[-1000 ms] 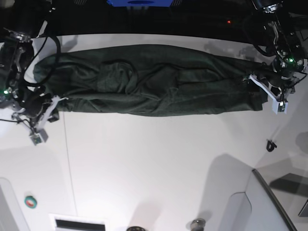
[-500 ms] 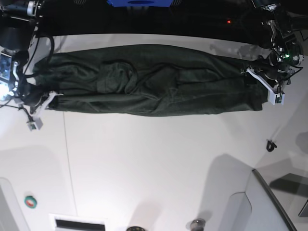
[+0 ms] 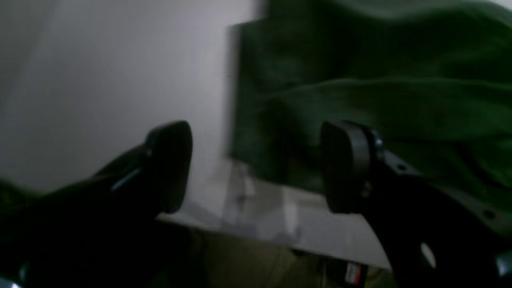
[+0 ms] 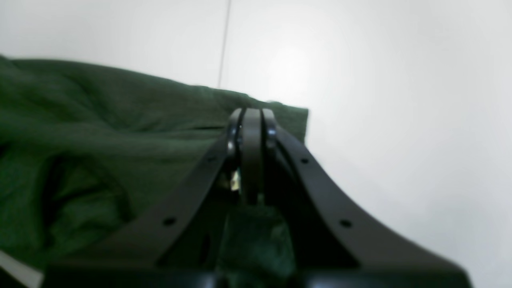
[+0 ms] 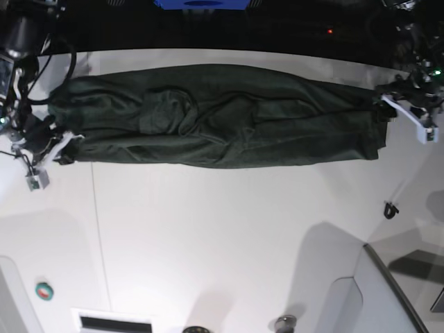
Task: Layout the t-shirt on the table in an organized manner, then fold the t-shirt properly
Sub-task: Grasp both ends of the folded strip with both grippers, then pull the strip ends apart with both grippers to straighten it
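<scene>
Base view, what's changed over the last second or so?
Both arms drew outward: the left gripper moved off the t-shirt's end toward the table's edge, jaws open and empty. The right gripper slid outward too, closed at the opposite end. The shirt stayed a long folded band, hardly shifted.

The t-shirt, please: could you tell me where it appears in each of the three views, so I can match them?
Base view: the t-shirt lies as a long band across the upper table.
Left wrist view: it fills the upper right, beyond the open left gripper.
Right wrist view: it covers the left side, under the shut right gripper.
Shared landmark: the white table.
</scene>
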Tool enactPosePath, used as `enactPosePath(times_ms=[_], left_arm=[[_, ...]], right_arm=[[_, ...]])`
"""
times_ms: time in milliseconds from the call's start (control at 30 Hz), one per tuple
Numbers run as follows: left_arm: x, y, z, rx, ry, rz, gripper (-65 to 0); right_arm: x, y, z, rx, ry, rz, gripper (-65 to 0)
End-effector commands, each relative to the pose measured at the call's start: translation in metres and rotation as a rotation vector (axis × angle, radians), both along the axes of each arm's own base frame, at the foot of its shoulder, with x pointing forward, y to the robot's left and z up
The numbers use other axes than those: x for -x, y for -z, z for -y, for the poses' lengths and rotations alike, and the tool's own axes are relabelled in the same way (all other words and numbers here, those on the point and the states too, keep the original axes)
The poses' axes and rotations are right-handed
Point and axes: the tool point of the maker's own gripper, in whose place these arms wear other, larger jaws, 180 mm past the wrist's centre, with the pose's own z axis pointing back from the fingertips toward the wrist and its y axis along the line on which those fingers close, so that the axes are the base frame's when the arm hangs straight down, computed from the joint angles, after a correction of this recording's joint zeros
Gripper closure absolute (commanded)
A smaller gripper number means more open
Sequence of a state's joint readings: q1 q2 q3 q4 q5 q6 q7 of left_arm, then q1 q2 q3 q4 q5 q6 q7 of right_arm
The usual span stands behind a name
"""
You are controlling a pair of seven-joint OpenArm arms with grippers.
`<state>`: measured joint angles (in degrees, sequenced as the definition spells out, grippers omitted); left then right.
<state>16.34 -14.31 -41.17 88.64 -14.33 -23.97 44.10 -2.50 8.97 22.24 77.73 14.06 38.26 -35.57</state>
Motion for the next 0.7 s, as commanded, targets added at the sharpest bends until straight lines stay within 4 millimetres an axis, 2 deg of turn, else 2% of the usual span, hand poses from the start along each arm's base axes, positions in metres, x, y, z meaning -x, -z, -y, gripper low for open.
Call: enactPosePath(times_ms=[0, 67, 133, 267, 400, 500, 667], left_arm=[[-0.003, -0.017, -0.016, -0.031, -0.013, 0.042, -47.9], [0.003, -0.027, -0.031, -0.043, -0.032, 0.056, -47.9], [0.004, -0.033, -0.038, -0.05, -0.028, 0.06, -47.9], [-0.001, -0.035, -0.035, -0.023, -0.029, 0.085, -48.1], [-0.011, -0.027, -0.034, 0.084, -0.082, 0.139, -50.8], [-0.012, -0.017, -0.027, 0.17, -0.056, 0.15, -65.0], [-0.023, -0.002, -0.009, 0.264, 0.045, 0.165, -65.0]], right_arm=[[-0.01, -0.022, -0.018, -0.013, -0.062, 0.083, -1.5], [0.006, -0.02, -0.055, -0.008, -0.164, 0.056, -1.5], [0.021, -0.016, -0.084, -0.001, -0.262, 0.02, -1.7], [0.046, -0.008, -0.124, -0.024, -0.384, -0.017, -1.7], [0.052, -0.001, -0.132, -0.035, -0.406, -0.04, -1.7], [0.051, -0.002, -0.126, -0.026, -0.397, -0.039, -1.7], [0.05, -0.001, -0.117, -0.021, -0.371, -0.041, -1.7]])
